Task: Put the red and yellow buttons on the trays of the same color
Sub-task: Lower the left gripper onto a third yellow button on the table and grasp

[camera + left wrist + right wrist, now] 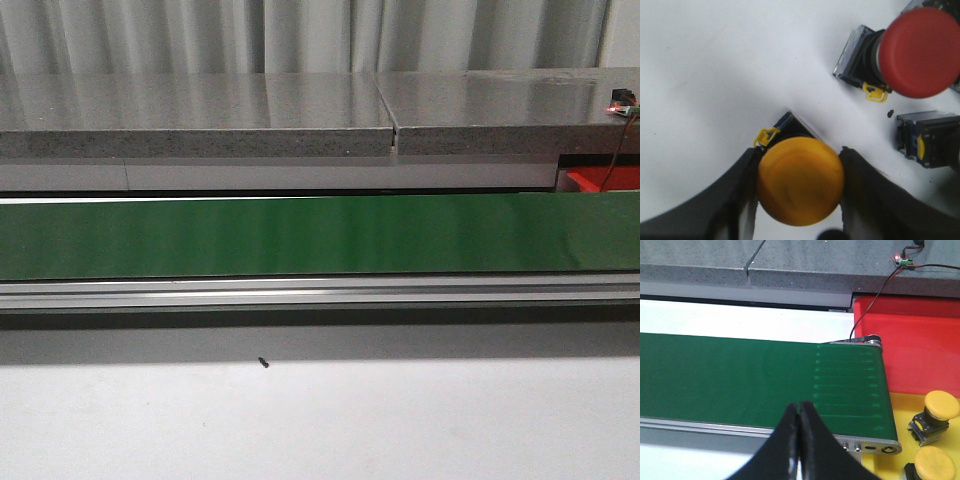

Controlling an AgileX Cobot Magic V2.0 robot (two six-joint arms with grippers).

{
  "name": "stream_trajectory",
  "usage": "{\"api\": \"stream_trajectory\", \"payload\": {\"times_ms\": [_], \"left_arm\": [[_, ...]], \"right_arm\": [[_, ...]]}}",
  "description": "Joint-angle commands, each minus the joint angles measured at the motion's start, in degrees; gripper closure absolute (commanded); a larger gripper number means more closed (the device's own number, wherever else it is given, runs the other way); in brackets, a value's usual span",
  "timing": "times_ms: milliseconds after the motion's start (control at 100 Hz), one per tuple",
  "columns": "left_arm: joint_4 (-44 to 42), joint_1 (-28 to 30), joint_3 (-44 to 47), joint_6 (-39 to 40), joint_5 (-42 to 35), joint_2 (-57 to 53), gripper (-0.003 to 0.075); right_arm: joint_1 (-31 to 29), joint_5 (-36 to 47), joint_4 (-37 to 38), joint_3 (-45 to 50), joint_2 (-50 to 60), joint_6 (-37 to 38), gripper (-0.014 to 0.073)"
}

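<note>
Red button [920, 50], black switch block [930, 142] crowd one side; opposite side open.

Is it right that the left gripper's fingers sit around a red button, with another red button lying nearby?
Not quite. In the left wrist view, the button between the left gripper fingers is yellow. The nearby red button is indeed red.

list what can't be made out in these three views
- Left gripper: fingers flank the yellow button, but the left wrist view doesn't show contact.
- Third button: cap cut off by that view's edge, so its colour is unknown.
- Red tray: the green belt and frame edge hide its full extent in the right wrist view.
- Yellow surface holding two yellow buttons: mostly out of frame.
</note>
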State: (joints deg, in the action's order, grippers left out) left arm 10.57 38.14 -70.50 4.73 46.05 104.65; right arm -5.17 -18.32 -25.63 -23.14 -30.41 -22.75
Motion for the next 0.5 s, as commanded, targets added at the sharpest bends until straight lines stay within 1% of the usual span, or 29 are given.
{"api": "stream_trajectory", "payload": {"times_ms": [0, 350, 430, 490], "left_arm": [[0.3, 0.2, -1.6, -0.3, 0.5, -5.4, 0.0616], [-0.3, 0.0, -1.6, -0.5, 4.0, -20.7, 0.0616], [1.9, -2.0, -1.6, -3.0, 4.7, -22.4, 0.0616], [3.3, -4.6, -1.6, -3.7, 4.7, -22.5, 0.0616]], "right_arm": [[0.0, 3.5, -0.1, -1.5, 0.1, -0.4, 0.0659], [0.0, 3.5, -0.1, -1.5, 0.1, -0.4, 0.0659], [0.0, 3.5, -0.1, -1.5, 0.1, -0.4, 0.0659], [0.0, 3.5, -0.1, -1.5, 0.1, -0.4, 0.0659]]}}
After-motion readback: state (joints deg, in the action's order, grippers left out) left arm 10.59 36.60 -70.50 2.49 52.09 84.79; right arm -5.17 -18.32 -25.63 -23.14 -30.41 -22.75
